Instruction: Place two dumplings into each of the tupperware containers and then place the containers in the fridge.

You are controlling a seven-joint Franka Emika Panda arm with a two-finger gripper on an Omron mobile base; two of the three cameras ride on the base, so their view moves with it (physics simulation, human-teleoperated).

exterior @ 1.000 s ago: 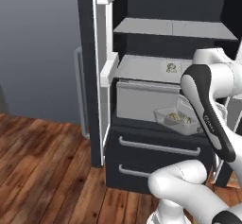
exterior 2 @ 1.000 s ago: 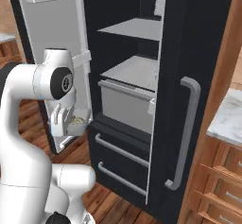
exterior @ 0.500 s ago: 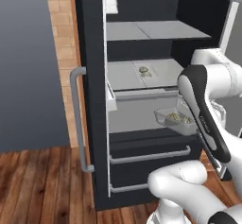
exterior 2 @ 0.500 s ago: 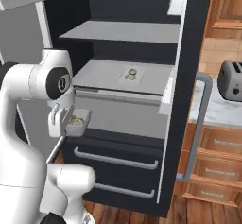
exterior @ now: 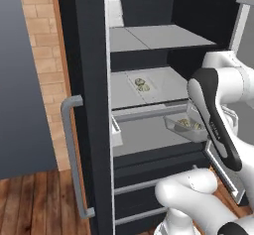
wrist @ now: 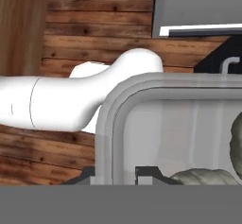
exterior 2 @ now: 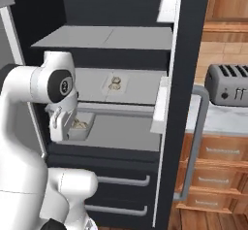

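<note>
A tall, nearly black fridge [exterior: 89, 105] stands open, smooth and hard-surfaced, with a grey bar handle [exterior: 74, 154] on one door and flat pale grey shelves [exterior 2: 111, 37] inside. To one side, in the right base view, a metal toaster [exterior 2: 227, 82] sits on a pale bench [exterior 2: 218, 120] above wooden drawers. The floor [wrist: 94, 29] below is dark wood plank.

On the middle shelf, well back, one tupperware container [exterior: 143, 84] already lies flat with two dumplings in it; it is so clear that little more than the dumplings shows.

The white arm holds a second tupperware container [exterior: 186, 127] in front of the fridge, just outside and slightly below the middle shelf's front edge, roughly level. The fingers [wrist: 113, 175] are closed tight on its rim at one end, gripping the thin wall; in the hand view the rounded corner and low rim [wrist: 123, 95] sit right above the dark tips.

This tray looks light, thin, stiff plastic, whitish and translucent, with smooth walls that are probably slippery. Held by one edge, it is likely to tip or flex, so a firm grip near the middle of a short side seems safest.

Inside it lie small dumplings [wrist: 208, 176], pale beige-grey, rounded and pleated. They look soft and loose, so they could slide if the tray tilts.
</note>
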